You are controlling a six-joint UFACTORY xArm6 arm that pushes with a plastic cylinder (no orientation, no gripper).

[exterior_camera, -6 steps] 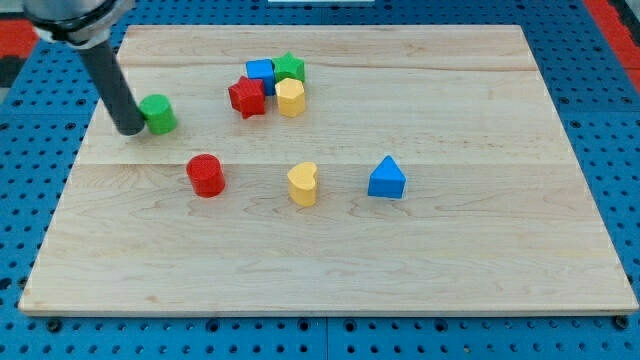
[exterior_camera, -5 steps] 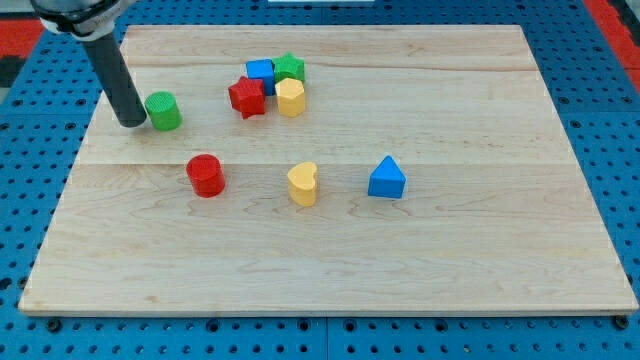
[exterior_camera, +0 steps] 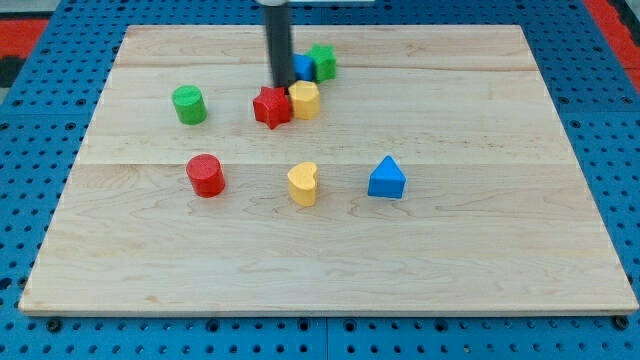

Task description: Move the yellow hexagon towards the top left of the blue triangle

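Note:
The yellow hexagon sits near the view's top centre, touching the red star on its left. My tip is right behind these two, at the red star's top right and the hexagon's top left. The rod partly hides a blue cube. The blue triangle stands lower and to the right, well apart from the hexagon.
A green star sits right of the blue cube. A green cylinder is at the left, a red cylinder below it. A yellow heart lies left of the blue triangle.
My tip moved from beside the green cylinder at the left to the cluster at top centre. The green cylinder, red star, yellow hexagon, blue cube and green star all shifted right.

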